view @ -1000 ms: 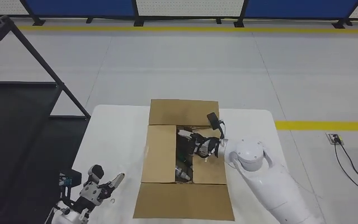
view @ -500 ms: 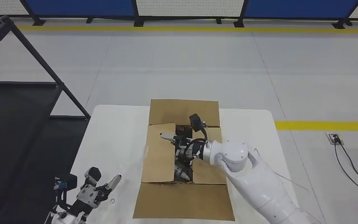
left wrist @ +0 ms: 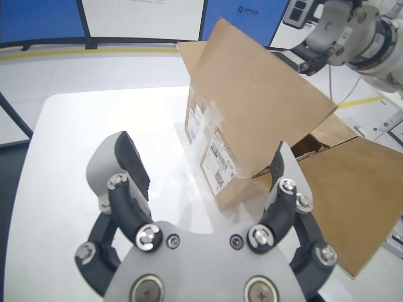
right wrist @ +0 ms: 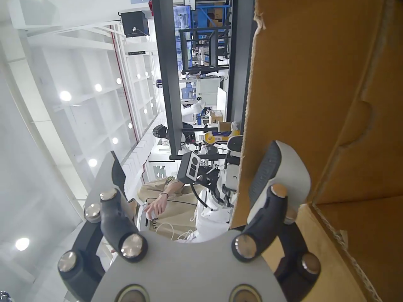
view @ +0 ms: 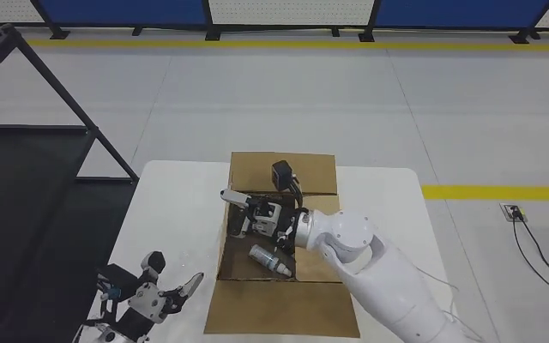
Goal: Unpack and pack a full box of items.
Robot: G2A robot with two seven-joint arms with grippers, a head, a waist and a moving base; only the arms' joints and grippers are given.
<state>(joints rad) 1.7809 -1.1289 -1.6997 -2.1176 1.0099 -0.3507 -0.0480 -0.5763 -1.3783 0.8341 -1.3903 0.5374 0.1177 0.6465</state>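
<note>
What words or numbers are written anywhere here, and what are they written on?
White wall panel: a logo with a brand word beside it and a tiny line beneath; brand names are not read out here.
Blue wall panel: the same logo and word, smaller.
Labels on the side of the box: lines of print and barcodes, too small to read.

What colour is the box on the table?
The box is brown cardboard with white labels; best in the left wrist view.
</note>
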